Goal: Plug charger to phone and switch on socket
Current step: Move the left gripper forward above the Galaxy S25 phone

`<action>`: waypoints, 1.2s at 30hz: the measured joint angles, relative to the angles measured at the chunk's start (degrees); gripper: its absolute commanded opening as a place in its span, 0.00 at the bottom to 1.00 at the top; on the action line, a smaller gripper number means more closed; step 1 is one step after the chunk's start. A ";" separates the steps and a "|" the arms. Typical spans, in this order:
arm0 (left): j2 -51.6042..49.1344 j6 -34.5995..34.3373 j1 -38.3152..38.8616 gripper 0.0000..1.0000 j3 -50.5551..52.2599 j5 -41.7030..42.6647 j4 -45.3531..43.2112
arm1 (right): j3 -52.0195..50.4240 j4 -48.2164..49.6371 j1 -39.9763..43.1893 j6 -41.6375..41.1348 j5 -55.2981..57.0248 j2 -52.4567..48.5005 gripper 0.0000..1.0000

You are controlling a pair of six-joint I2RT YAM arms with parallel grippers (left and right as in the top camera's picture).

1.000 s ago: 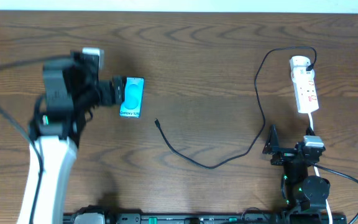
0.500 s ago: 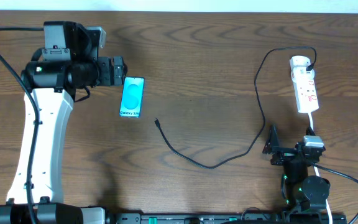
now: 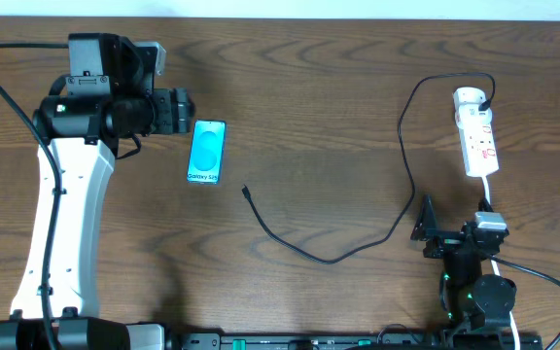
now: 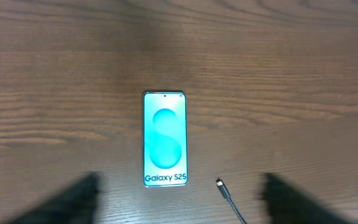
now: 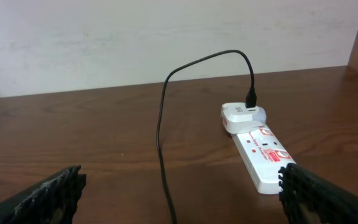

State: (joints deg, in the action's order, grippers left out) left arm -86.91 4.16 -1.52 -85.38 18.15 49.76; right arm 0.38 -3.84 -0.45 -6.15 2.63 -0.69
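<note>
On the wooden table [image 3: 338, 78] the charger is not yet joined to the phone. The step in hand is judged to be the first one, the fetching of the charger's free end. The left gripper [image 3: 187, 110] is held near the phone's far left corner, its fingers spread wide with nothing between them. The right gripper [image 3: 422, 226], likewise spread and empty, is parked near the table's front edge, just short of the socket [image 3: 476, 136]. The socket is laid at the far right: a white strip with red switch marks and an adapter seated at its rounded end. The phone [image 3: 206, 152] is laid flat, screen up and lit cyan, with "Galaxy S25" printed along its lower edge. The charger [image 3: 331, 261] is run from the adapter in a long black loop, and its plug tip [image 3: 246, 192] is found near the phone's lower right corner, apart from it. Next, that tip would have to be pinched and lined up with the phone's bottom edge — a thin, fiddly target.
</note>
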 measured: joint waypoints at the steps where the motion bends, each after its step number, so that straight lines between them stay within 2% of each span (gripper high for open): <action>1: 0.00 0.15 0.00 0.98 0.00 0.00 -0.13 | 0.00 0.00 0.00 0.00 0.00 0.00 0.99; 7: -0.09 -0.57 0.00 0.98 0.00 -0.07 -2.29 | 0.00 0.00 0.00 0.00 0.00 0.00 0.99; 15: -7.41 -7.67 0.00 0.98 -0.48 -4.15 -2.05 | 0.00 0.00 0.00 0.00 0.00 0.00 0.99; 28: -23.98 -9.51 1.11 0.98 -19.74 -5.11 10.91 | 0.00 0.00 0.00 0.00 0.00 0.00 0.99; 36: -30.16 -8.79 2.38 0.98 -19.96 -6.10 14.73 | 0.00 0.00 0.00 0.00 0.00 0.00 0.99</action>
State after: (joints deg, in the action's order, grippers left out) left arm -117.08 -4.62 0.86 -105.34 12.05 64.49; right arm 0.38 -3.84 -0.45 -6.15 2.63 -0.69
